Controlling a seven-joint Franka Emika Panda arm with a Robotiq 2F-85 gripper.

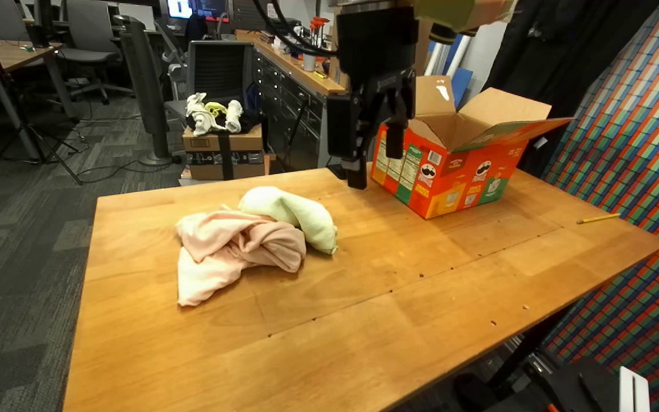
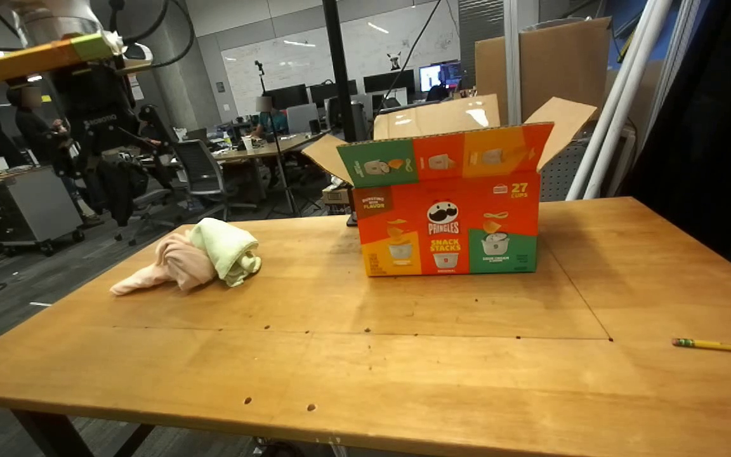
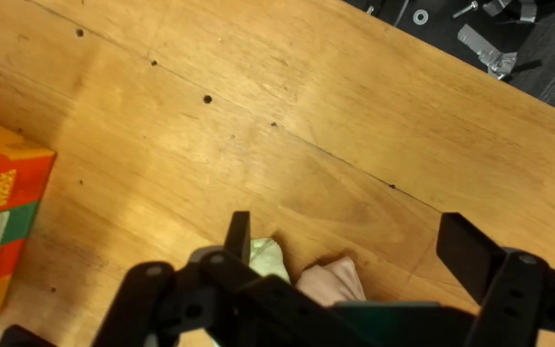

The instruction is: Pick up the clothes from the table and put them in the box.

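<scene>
A pink cloth (image 1: 238, 243) lies crumpled on the wooden table (image 1: 352, 343). A pale green cloth (image 1: 292, 214) lies against it. Both also show in an exterior view as the pink cloth (image 2: 181, 263) and the green cloth (image 2: 226, 251). In the wrist view only the edges of the green cloth (image 3: 267, 258) and pink cloth (image 3: 333, 282) show; the gripper body hides the rest. My gripper (image 1: 376, 163) is above the table, apart from the cloths. In the wrist view its jaws (image 3: 347, 238) are wide apart with nothing between them. The red Pringles box (image 1: 449, 177) stands upright with flaps open; its inside bottom is hidden.
A yellow pencil (image 1: 598, 218) lies near the table's end beyond the box. The box flaps (image 2: 445, 152) stick up and outward. A cardboard box with cloths on it (image 1: 223, 140) stands off the table. A patterned wall covering (image 1: 621, 171) is beside the table.
</scene>
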